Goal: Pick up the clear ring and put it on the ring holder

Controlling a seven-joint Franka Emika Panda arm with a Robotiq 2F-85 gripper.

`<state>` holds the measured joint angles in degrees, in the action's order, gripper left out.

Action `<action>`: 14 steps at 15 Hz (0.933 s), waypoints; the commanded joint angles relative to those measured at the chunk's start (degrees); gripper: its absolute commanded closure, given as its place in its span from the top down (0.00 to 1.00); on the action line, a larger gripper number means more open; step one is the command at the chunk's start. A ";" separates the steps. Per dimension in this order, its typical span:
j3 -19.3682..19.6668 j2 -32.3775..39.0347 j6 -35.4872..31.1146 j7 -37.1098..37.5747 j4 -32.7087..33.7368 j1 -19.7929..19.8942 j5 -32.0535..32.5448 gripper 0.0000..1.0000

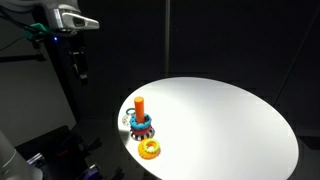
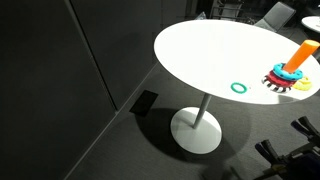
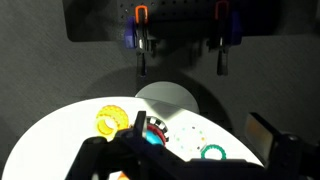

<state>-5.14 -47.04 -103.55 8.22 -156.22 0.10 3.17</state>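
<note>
the ring holder (image 3: 152,133) sits partly hidden behind the jaws.

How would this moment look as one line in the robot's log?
gripper: open, empty, well above table | ring holder: peg top bare | teal ring: loose, apart from holder | yellow ring: beside holder

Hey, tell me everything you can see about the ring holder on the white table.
The ring holder is a small toy stacker, plastic by its look. It has an upright orange peg on a round base, with blue and red rings stacked around its foot. It stands near the edge of the round white table. A loose yellow ring lies close beside it, seemingly just apart. Nothing is holding it.
</note>
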 commanded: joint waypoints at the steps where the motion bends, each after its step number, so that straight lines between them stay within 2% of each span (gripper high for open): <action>1: 3.23 5.06 -6.59 -3.14 1.39 1.32 1.39 1.00; 8: 8.88 15.42 -19.67 -10.92 3.66 -0.42 -3.52 1.00; 13: 11.97 22.12 -19.12 -19.95 6.10 -2.66 -10.05 1.00; 14: 9.93 18.96 -20.21 -16.53 3.57 -1.14 -8.10 1.00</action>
<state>5.34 -27.89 -123.89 -8.36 -152.66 -1.59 -4.85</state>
